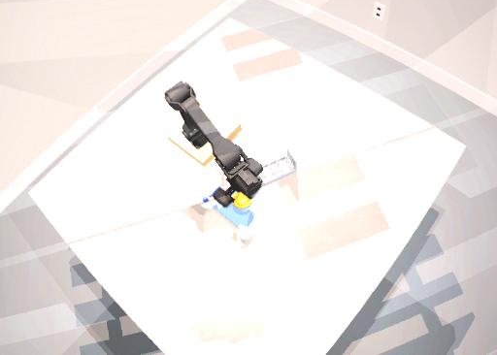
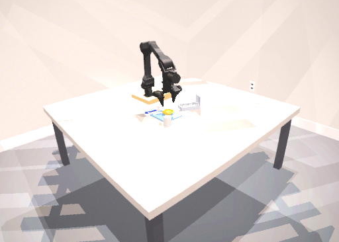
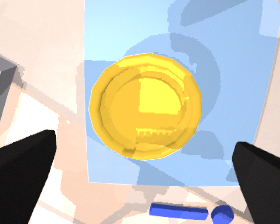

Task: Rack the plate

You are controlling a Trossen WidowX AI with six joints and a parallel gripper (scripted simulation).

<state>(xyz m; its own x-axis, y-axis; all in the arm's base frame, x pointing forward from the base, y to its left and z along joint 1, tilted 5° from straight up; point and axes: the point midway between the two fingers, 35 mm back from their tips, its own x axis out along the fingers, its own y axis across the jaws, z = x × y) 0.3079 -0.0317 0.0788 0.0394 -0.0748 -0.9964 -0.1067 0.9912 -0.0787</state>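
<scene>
A small yellow plate [image 1: 242, 201] [image 2: 168, 112] [image 3: 145, 106] lies flat on a light blue mat [image 1: 243, 216] [image 2: 155, 115] [image 3: 231, 66]. The grey dish rack [image 1: 278, 168] [image 2: 189, 105] stands on the table just to the right of the mat. My gripper [image 2: 167, 101] [image 3: 147, 146] is open and empty. It hangs straight above the plate, pointing down, with one finger on each side of it in the wrist view and clear air beneath. In the top view the wrist covers part of the plate.
A blue pen-like stick [image 3: 178, 211] [image 1: 206, 199] [image 2: 147, 112] lies at the mat's edge near the plate. A small white cup [image 2: 167, 121] [image 1: 244, 236] stands at the mat's front. The arm's base sits on a wooden board [image 1: 206, 156] [image 2: 145, 99] behind.
</scene>
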